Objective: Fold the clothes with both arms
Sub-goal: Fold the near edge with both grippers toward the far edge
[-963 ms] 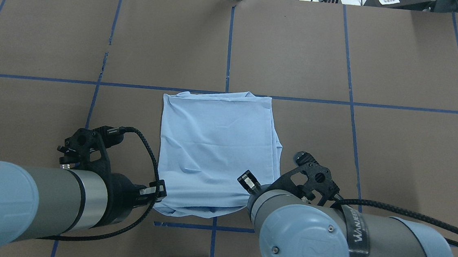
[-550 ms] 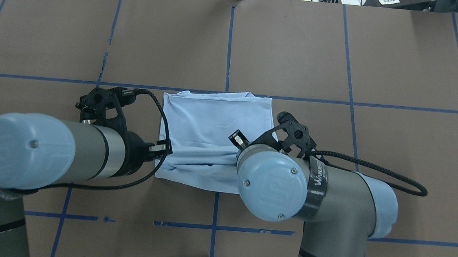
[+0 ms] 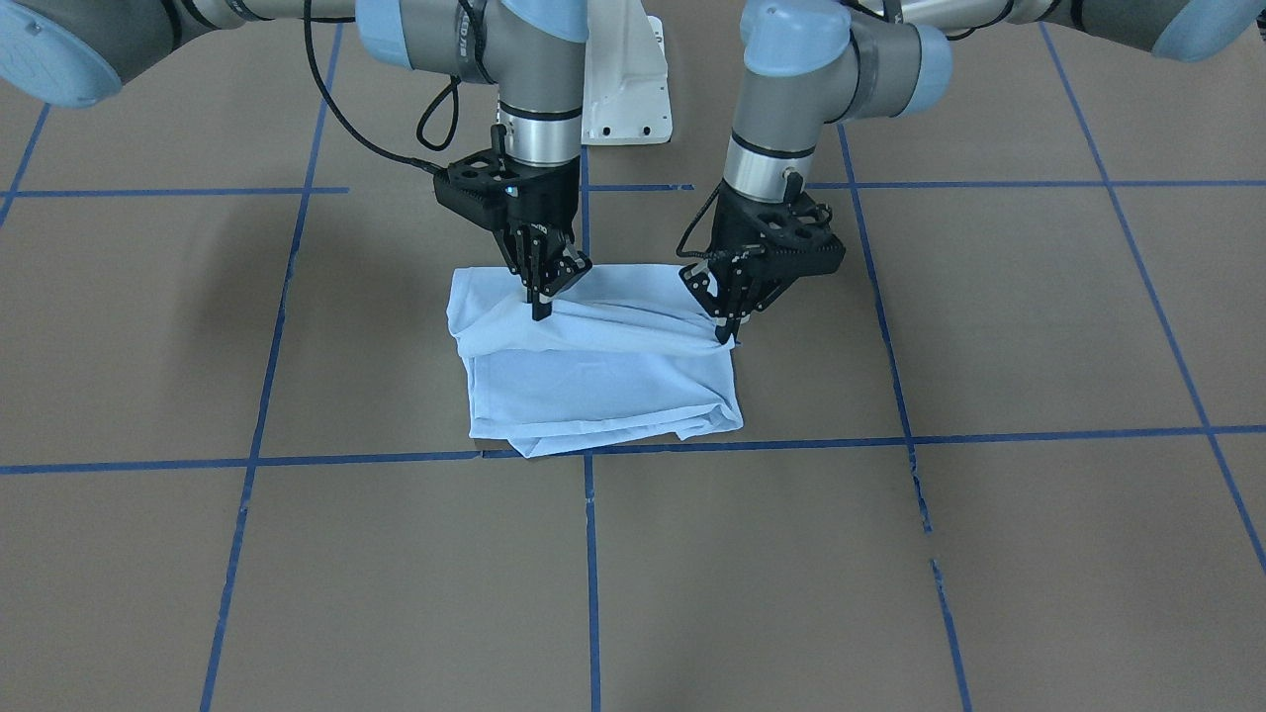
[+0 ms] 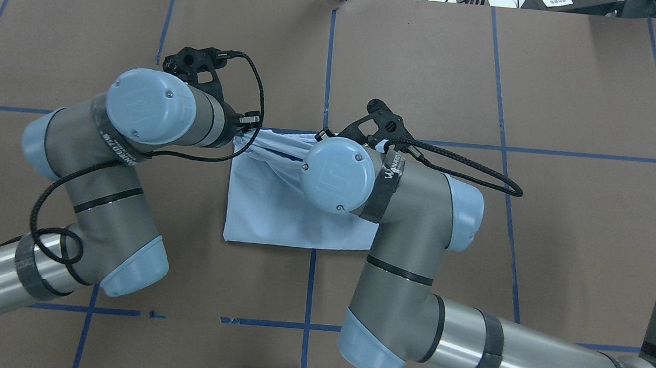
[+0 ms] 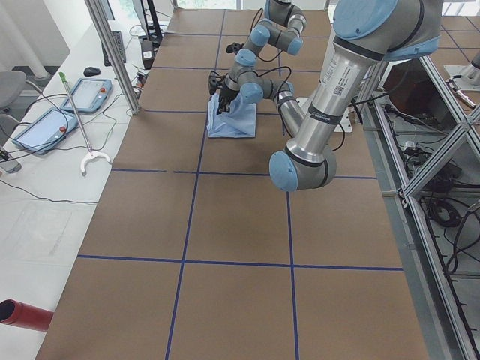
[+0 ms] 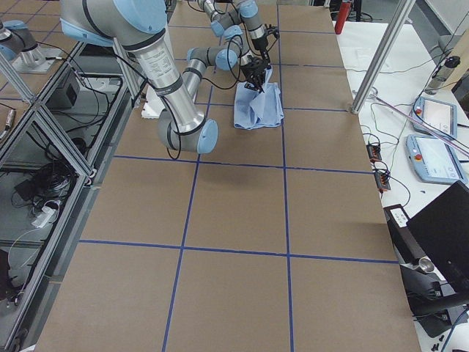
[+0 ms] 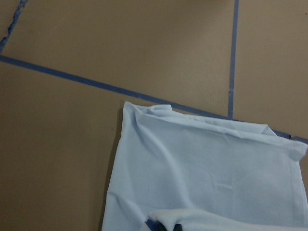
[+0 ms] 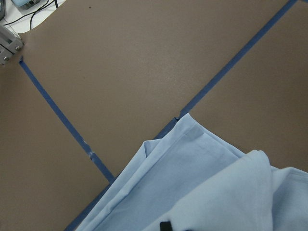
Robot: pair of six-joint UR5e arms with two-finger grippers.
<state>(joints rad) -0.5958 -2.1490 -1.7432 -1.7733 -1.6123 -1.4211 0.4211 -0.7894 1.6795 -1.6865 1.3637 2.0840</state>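
The pale blue t-shirt (image 3: 603,386) lies as a folded rectangle at the table's middle (image 4: 278,215). Its robot-side edge is lifted and stretched between both grippers, doubling over the lower layer toward the far edge. My left gripper (image 3: 730,326) is shut on the corner at the shirt's left side (image 4: 245,132). My right gripper (image 3: 540,305) is shut on the same edge, well in from the other corner; in the overhead view its fingers are hidden under its own wrist. Both wrist views show the lower layer (image 7: 207,163) (image 8: 192,183) flat on the brown table. No print or label shows.
Blue tape lines (image 4: 329,61) grid the brown table cover. The white pedestal base (image 3: 623,89) stands behind the arms. A side bench holds tablets (image 5: 45,127) and a reach tool (image 5: 86,150). An aluminium post (image 6: 374,66) rises at the table's far edge.
Both arms have carried the shirt's near edge away from the robot, from the front edge up over the shirt to near its far edge. The visible shirt has grown shorter.
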